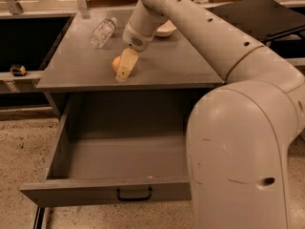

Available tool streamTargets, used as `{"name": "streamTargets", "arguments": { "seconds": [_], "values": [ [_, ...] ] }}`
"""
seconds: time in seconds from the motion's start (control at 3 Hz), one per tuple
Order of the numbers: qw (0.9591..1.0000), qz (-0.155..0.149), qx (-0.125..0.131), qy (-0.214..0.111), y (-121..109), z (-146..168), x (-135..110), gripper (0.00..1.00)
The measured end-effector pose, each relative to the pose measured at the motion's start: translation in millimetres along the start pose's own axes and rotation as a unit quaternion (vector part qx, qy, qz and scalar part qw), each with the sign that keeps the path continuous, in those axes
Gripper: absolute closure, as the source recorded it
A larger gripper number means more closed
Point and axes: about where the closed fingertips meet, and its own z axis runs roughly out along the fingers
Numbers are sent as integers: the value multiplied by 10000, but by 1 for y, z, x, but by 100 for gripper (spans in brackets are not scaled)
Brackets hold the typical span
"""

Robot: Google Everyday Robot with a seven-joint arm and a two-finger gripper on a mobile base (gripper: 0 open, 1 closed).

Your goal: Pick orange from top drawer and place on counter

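The orange (115, 63) sits low on the counter (86, 70), near its front edge, half hidden behind my gripper's cream finger. My gripper (125, 67) points down from the white arm and is fully open at the orange, at or just above the counter surface. The top drawer (119, 151) is pulled fully out below the counter and holds nothing. Its black handle (135, 193) sits at the middle of the front panel.
A clear plastic bottle (102, 30) lies on the counter's back left. A white bowl (165, 30) sits at the back, behind the arm. The robot's large white body (238, 151) fills the right foreground. A speckled floor lies to the left.
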Motion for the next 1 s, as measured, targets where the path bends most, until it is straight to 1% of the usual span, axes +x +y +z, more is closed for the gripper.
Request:
{"name": "streamTargets", "arguments": {
  "seconds": [0.33, 0.67, 1.0],
  "values": [
    [9998, -59, 11, -168, 5, 1, 4, 0],
    [9978, -83, 184, -639, 21, -20, 8, 0],
    [9966, 175, 394, -703, 16, -28, 42, 0]
  ]
}}
